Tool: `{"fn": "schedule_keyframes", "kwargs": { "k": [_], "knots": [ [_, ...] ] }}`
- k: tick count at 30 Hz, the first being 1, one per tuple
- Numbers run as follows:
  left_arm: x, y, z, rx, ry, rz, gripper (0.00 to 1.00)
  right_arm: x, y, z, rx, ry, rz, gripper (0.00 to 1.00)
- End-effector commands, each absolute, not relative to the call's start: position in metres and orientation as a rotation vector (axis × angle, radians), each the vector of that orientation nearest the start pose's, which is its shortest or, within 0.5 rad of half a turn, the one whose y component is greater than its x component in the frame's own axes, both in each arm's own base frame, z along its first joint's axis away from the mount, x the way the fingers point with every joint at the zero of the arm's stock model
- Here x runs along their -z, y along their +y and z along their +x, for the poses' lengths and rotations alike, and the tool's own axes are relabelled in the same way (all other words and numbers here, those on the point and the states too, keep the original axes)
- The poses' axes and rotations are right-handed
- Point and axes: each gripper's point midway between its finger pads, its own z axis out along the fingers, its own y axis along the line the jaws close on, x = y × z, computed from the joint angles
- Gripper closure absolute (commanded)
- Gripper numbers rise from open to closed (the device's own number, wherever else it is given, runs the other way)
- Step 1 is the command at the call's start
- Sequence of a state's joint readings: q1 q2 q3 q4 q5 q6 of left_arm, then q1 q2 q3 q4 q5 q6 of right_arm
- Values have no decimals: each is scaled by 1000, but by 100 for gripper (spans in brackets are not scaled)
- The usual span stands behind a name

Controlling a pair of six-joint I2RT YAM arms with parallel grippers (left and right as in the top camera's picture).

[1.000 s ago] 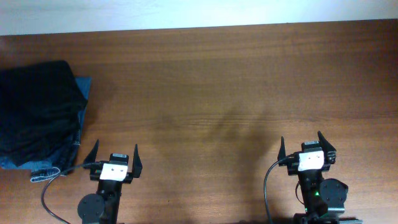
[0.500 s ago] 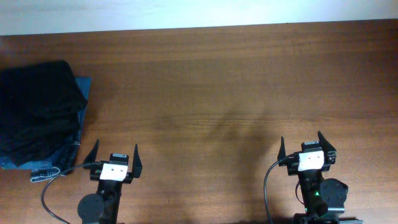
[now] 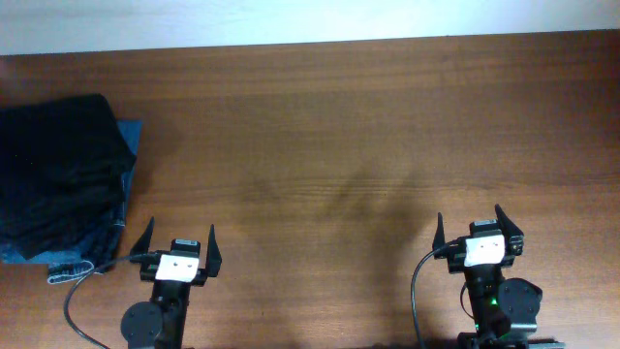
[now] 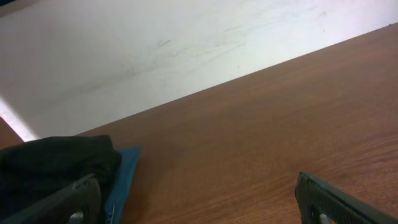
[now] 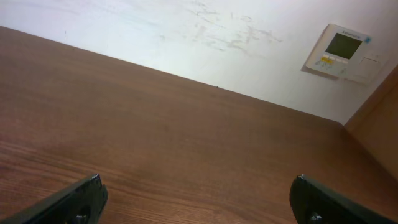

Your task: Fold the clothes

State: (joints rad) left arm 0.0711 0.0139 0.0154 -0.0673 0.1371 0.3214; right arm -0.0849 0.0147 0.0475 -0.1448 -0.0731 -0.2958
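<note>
Clothes (image 3: 58, 179) sit as a black heap at the far-left edge of the bench (image 3: 339, 126), ahead and to the left of the left gripper (image 3: 181, 233) and not touching it. That gripper is spread wide and holds nothing. The right gripper (image 3: 469, 221), likewise spread wide and holding nothing, is well apart from the heap. Blue jeans (image 3: 132, 136) lie under the heap, their edge showing along its right side. A wall control panel (image 5: 342, 50) hangs beyond the bench.
</note>
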Motion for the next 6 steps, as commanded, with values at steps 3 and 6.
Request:
{"fn": "schedule_keyframes", "kwargs": {
  "k": [3,6],
  "knots": [
    [-160,-5,246,-200,1610,312,1,-156,-7,243,225,1668,-239,1],
    [-160,-5,246,-200,1610,312,1,-156,-7,243,224,1668,-239,1]
  ]
}}
